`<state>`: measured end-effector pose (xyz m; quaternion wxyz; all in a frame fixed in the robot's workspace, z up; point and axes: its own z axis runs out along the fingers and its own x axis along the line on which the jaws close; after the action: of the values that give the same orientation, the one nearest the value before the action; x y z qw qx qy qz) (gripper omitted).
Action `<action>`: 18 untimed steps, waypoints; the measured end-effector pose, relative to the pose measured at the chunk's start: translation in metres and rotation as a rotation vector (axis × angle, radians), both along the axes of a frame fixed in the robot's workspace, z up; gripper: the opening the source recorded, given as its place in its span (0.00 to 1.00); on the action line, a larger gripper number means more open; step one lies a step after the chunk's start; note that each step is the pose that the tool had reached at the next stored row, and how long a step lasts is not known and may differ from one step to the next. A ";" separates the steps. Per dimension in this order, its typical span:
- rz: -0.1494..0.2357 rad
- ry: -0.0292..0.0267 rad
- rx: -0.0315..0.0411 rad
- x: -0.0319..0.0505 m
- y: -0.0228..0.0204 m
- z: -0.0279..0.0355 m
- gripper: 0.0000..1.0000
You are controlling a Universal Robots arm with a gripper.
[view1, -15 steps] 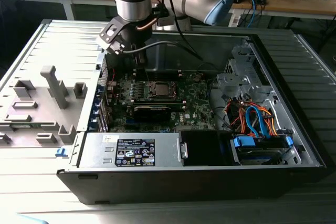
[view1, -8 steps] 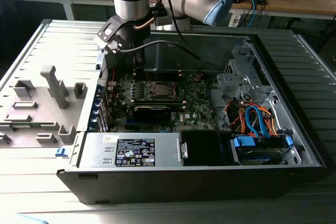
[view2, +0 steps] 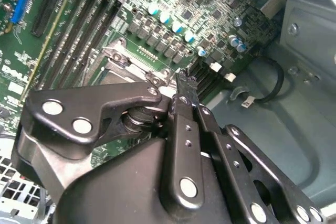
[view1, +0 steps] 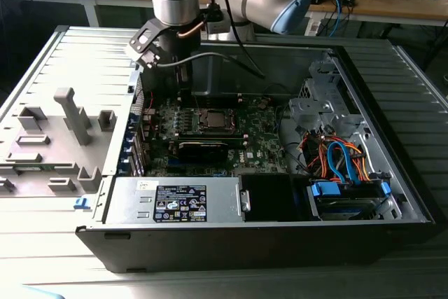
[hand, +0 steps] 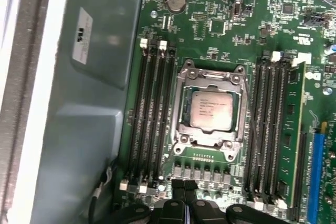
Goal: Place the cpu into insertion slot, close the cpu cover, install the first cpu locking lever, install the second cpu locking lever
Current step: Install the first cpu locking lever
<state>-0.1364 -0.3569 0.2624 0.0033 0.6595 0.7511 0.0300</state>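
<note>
The cpu (hand: 211, 109), a square chip with a grey metal top, lies flat in the insertion slot (hand: 234, 153) on the green motherboard (hand: 220, 30). The silver cpu cover (hand: 184, 109) lies down around the chip, which shows through its window. A thin lever rod (hand: 248, 121) runs along one side of the frame; I cannot tell if it is hooked. My gripper (hand: 184, 186) hovers above the board a little off the slot's edge, shut with nothing between the fingers. In the second wrist view the gripper (view2: 184, 82) points at the socket's corner (view2: 118, 59). The exterior view has the slot (view1: 215, 119) mid-case.
Black memory slots (hand: 152, 114) flank the socket on both sides. The grey case wall (hand: 89, 129) stands close by. In the exterior view a power supply (view1: 175, 201) sits at the front, and a drive cage with coloured cables (view1: 339, 162) is on the exterior view's right.
</note>
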 end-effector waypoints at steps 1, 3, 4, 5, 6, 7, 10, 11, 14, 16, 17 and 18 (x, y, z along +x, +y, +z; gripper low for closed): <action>0.000 0.0000 0.0000 0.0000 0.0017 0.0000 0.11; 0.000 0.0020 -0.0029 -0.0002 0.0052 0.0011 0.11; 0.000 0.0029 -0.0047 -0.0008 0.0063 0.0022 0.11; 0.000 0.0045 -0.0068 -0.0015 0.0073 0.0034 0.11; 0.000 0.0041 -0.0057 -0.0013 0.0076 0.0030 0.11; -0.001 0.0046 -0.0055 -0.0014 0.0076 0.0031 0.11; -0.002 0.0040 0.0050 -0.0009 0.0090 0.0066 0.11; -0.002 -0.0003 0.0119 -0.0004 0.0095 0.0090 0.11; -0.002 0.0004 0.0140 -0.0005 0.0094 0.0165 0.11; -0.002 0.0001 0.0156 -0.0006 0.0094 0.0197 0.11; -0.001 0.0000 0.0159 -0.0006 0.0093 0.0204 0.11; 0.000 0.0000 0.0160 -0.0006 0.0093 0.0204 0.11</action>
<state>-0.1371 -0.3476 0.2828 -0.0019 0.6596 0.7507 0.0360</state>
